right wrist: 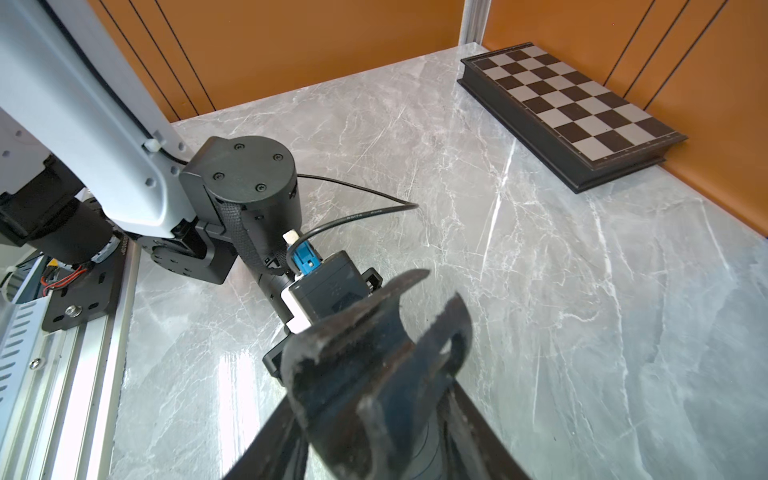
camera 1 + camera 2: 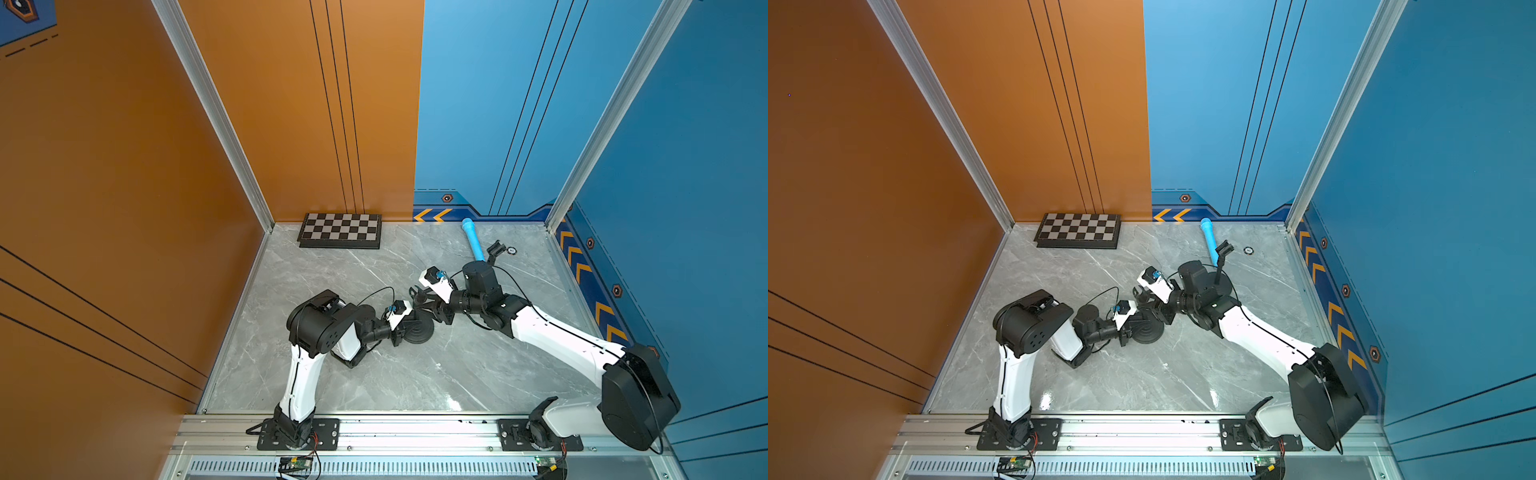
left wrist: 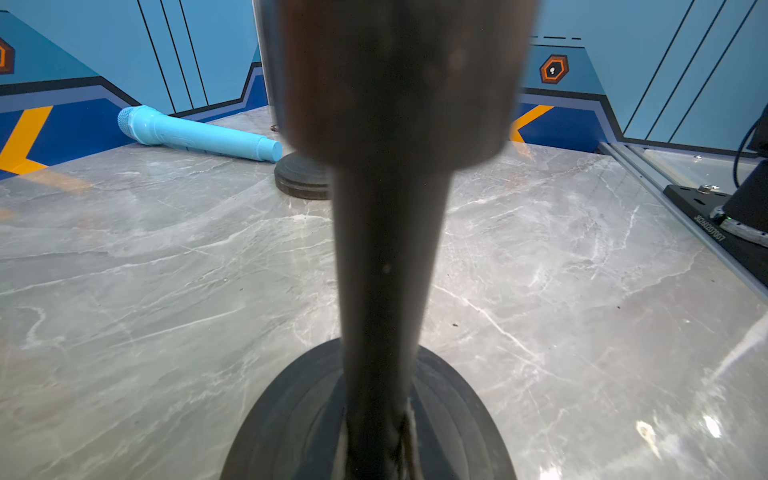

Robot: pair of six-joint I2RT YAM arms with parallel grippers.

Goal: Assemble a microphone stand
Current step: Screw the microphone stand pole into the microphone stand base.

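1 grey marble tabletop (image 2: 415,386) carries everything. 2 arms reach in from the front rail, the right arm (image 2: 557,336) and the left arm (image 2: 301,386), and they meet near the middle.

1 folded chessboard (image 2: 340,230) lies flat at the back wall, well apart from the rest.

2 black microphone stands are upright. The nearer stand has its round base (image 2: 419,333) on the tabletop between the arms. The left hand (image 2: 404,331) is clamped shut on its pole (image 3: 382,270), low down, just above the base. The farther stand (image 2: 1219,266) is at the back right, just behind the right arm's wrist, and has a clip of its own on top.

1 blue microphone (image 2: 473,239) lies on its side at the back, with its tail end close to the farther stand's foot.

The nearer stand's U-shaped clip (image 1: 374,353) shows large in the right wrist view. The right hand (image 2: 422,302) is at this clip with a dark finger on either side of it, but I cannot tell whether it grips the clip.

1 small round disc (image 2: 510,250) lies near the back right corner.
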